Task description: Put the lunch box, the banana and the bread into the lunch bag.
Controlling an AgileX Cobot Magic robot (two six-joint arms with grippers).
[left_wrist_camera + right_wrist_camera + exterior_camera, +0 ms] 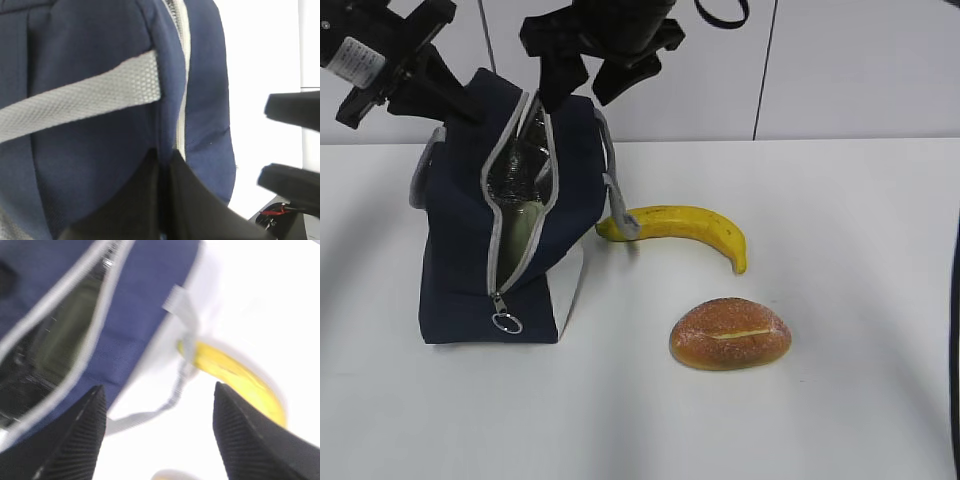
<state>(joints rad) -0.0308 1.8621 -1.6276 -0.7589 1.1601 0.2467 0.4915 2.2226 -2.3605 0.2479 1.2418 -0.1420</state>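
**Lunch box in, banana and bread still waiting**

While the lunch bag (pixel 490 250) stands unzipped at the left of the frame, a pale green shape shows through its opening, apparently the lunch box (pixel 520 235) already inside; the banana (pixel 685 228) lies on the table (pixel 840 400) just right of the bag, touching or nearly touching a grey strap (pixel 617 200), and the bread (pixel 730 333) sits nearer the camera, lower centre-right, apart from both; by this showing the first item is packed and the fruit looks to be next. The right gripper (pixel 582 75) hangs at top centre directly above the bag's mouth, its fingers spread wide and empty; the banana appears beyond the right finger's tip in its wrist view; the next move calls for swinging right and dropping over the banana's middle, clear of the strap. The left gripper (pixel 161 172), reaching down from the upper left corner, is pinched closed on the bag's navy fabric beside the zipper, seemingly holding the mouth open; releasing early could let the opening sag.
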